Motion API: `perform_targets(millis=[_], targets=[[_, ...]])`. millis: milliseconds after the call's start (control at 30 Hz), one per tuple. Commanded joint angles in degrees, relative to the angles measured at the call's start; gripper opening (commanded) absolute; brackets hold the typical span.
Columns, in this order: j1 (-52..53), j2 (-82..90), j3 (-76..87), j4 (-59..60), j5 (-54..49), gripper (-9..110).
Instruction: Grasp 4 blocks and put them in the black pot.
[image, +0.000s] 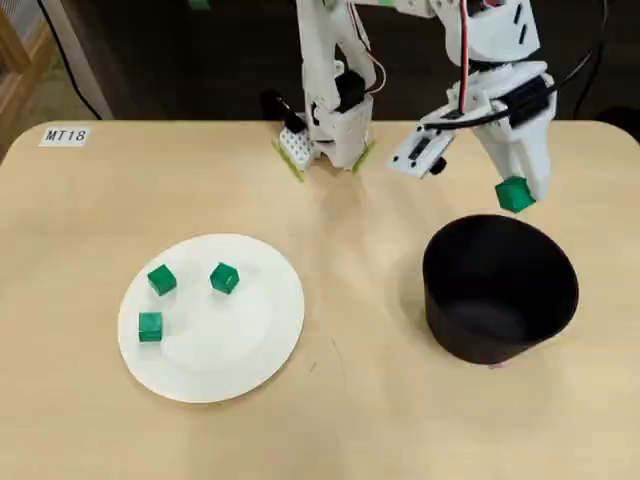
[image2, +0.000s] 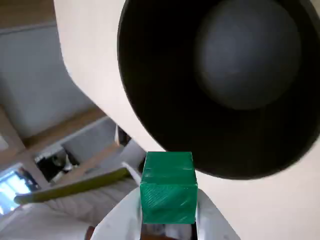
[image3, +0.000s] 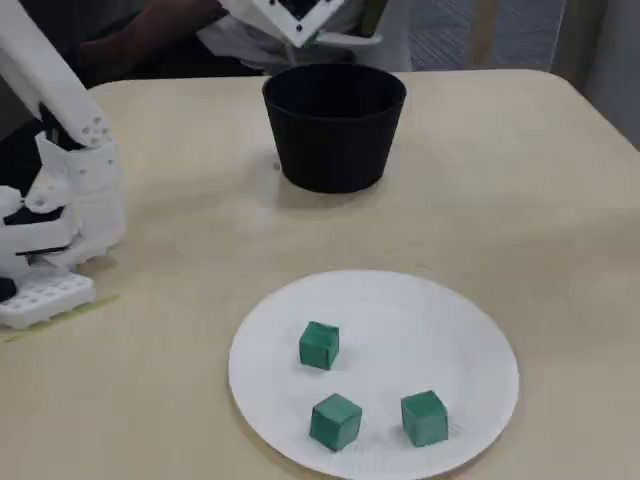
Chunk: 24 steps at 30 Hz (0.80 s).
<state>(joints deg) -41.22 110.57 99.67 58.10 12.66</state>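
Green block carried to the far edge of the black pot, not yet over its middle.

The hand (image: 516, 196) is clamped on one block (image2: 167, 187), which hangs near the pot (image: 500, 290) rim. Let go here, it may well strike the rim and drop onto the bench (image: 400, 420). Three blocks (image3: 319, 345) wait on the white plate (image3: 470, 350).
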Motion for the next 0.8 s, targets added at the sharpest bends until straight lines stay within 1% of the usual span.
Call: perform_targets(millis=[0,233,433,467,533,567,667,733,767], targets=[[3.0,-2.2,0.3,-5.4,-2.3,-2],[8.5,-8.8,0.5,-10.7,-7.3,-2],[9.5,-10.4,0.5,-10.5,-8.6,-2],[9.3,-10.2,0.5,-10.1,-9.0,1],[8.7,-9.7,0.5,-9.2,-10.7,16],[8.5,-9.4,0.5,-8.4,-11.2,21],[8.3,-8.2,0.5,-6.6,-11.4,24],[8.3,-7.4,0.5,-5.5,-11.4,23],[8.4,-7.0,0.5,-5.3,-11.3,19]])
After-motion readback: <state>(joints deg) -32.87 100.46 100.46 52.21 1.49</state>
